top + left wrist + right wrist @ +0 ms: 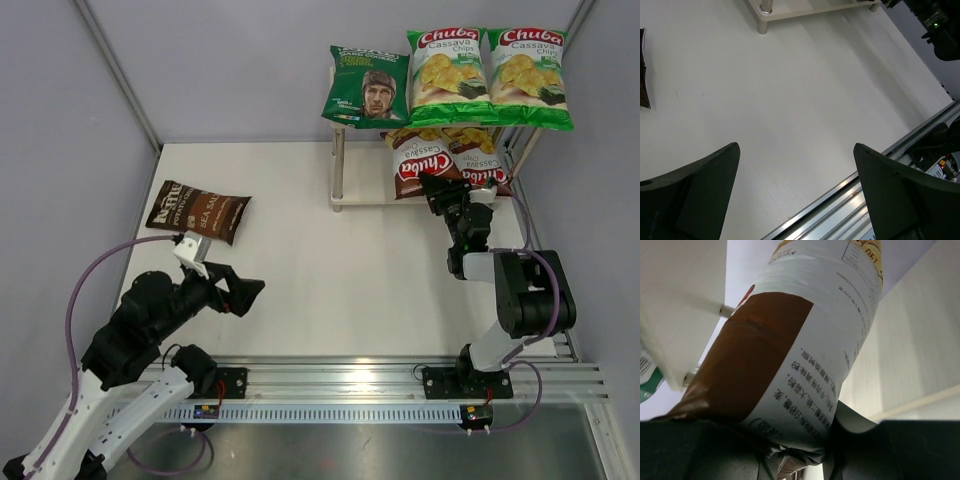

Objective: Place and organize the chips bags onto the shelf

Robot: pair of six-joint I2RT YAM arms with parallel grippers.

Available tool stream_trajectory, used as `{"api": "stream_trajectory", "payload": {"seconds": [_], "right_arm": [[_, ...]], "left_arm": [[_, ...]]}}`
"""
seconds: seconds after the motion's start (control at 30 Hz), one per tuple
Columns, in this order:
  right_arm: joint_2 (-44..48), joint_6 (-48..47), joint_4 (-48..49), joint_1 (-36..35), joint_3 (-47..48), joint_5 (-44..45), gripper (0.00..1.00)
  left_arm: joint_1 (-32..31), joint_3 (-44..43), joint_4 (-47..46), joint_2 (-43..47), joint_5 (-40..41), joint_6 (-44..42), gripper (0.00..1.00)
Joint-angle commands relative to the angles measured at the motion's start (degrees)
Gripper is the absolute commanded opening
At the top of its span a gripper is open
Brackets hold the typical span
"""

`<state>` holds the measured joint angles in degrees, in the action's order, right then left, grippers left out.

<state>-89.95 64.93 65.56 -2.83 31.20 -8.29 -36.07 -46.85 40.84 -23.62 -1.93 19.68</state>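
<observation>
Shelf (362,190): 2 tiers, at the far right of the table (330,260). The top tier is full with 3 bags. The lower tier carries 2 on its right part and its left part is bare.

Top tier, left to right: REAL bag (367,87), middle green Chuba (447,75), right green Chuba (527,75). All 3 face forward, edges touching.

Lower tier: left brown Chuba (418,165) and right brown Chuba (487,160), side by side and tilted toward the arms.

Sea Salt bag (198,210): flat on the table at the left, well apart from the shelf. It is the 1 bag not yet shelved.

Right gripper (447,190): at the lower tier, jaws narrowed onto the crumpled edge of 1 brown Chuba (790,360). It is the left of the 2.

Left gripper (795,147): jaws spread wide, holding nothing, over bare table near the Sea Salt bag.

Handling note: the step in hand looks like seating the gripped bag.
- Push it fully onto the board.
- Keep it close beside its neighbour, so the left slot stays free.
- Let go only once the bag's base rests on the board, because glossy film will likely slide or slump.
</observation>
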Motion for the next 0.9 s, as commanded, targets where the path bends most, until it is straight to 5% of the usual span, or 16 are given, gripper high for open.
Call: {"api": "stream_trajectory", "payload": {"seconds": [0.0,0.4,0.7,0.87], "right_arm": [[-5.39,1.34,10.81,0.11,6.93,-1.11,0.29],[-23.51,2.92,19.69,0.11,10.55,3.37,0.36],[-22.38,7.76,15.75,-0.42,4.22,5.74,0.7],[-19.21,10.22,14.77,-0.6,0.88,7.76,0.62]], "left_arm": [[-0.14,0.71,-2.69,3.13,-1.41,-2.1,0.99],[-0.14,1.67,-3.93,6.3,-4.92,-2.63,0.99],[-0.14,1.85,-4.36,8.24,-5.36,-2.72,0.99],[-0.14,1.85,-4.28,8.06,-5.45,-2.63,0.99]]}}
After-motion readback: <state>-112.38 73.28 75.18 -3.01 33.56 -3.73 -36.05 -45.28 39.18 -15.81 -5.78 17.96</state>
